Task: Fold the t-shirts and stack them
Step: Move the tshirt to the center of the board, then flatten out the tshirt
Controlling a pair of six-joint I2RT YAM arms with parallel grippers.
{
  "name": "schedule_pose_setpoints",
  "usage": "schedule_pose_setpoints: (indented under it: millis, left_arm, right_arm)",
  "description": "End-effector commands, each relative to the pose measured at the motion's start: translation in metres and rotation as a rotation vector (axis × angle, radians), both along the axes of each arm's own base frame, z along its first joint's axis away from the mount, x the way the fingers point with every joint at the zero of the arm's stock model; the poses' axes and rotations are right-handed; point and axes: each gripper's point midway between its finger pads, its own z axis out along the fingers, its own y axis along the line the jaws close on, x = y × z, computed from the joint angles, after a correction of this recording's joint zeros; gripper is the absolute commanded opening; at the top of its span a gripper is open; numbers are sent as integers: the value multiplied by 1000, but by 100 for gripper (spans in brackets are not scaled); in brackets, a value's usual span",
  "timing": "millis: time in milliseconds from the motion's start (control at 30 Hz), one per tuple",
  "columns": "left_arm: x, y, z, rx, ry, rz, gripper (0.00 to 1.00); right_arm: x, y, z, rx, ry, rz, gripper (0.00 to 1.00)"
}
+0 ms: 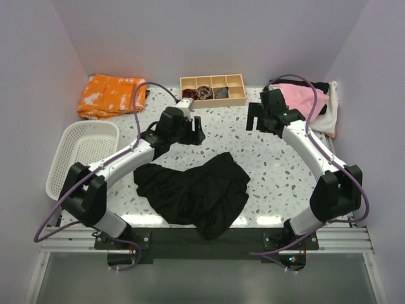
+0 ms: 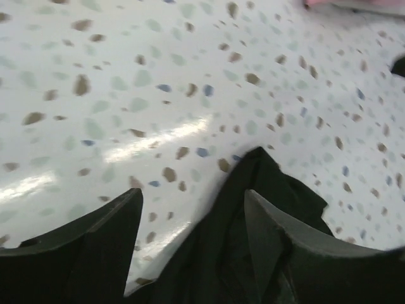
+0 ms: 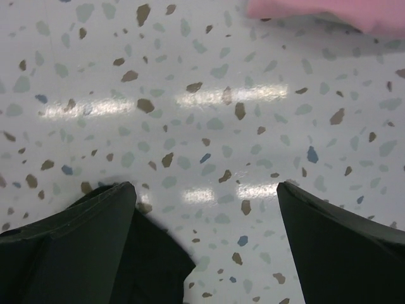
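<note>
Near centre: black t-shirt [image 1: 193, 193] lies crumpled and unfolded on the speckled table [image 1: 266, 164]. Step in hand, I judge, is spreading it flat before any fold.

Left gripper [image 1: 191, 133] hovers just past the shirt's far edge, jaws spread, empty. Its wrist view shows a tip of black cloth below the fingers [image 2: 285, 253].

Right gripper [image 1: 261, 118] sits farther right, jaws spread, empty, over bare tabletop, well apart from the shirt.

I'd pinch one outer edge per gripper, single layer only, then draw apart low.

Far right: pink t-shirt [image 1: 302, 98] tops a pile, likely the stack. Orange cloth [image 1: 111, 95], far left, isn't my concern.
</note>
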Motion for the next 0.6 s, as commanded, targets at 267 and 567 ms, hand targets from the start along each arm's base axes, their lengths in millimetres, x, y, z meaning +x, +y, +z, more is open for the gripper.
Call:
schedule_pose_setpoints:
  millis: [267,567]
  left_arm:
    - [-22,177,8,258,-5,751,80]
    - [-31,231,-43,226,169,906,84]
  right_arm:
    - [-56,151,-15,401,227,618,96]
    - [-98,254,-42,290,323,919,96]
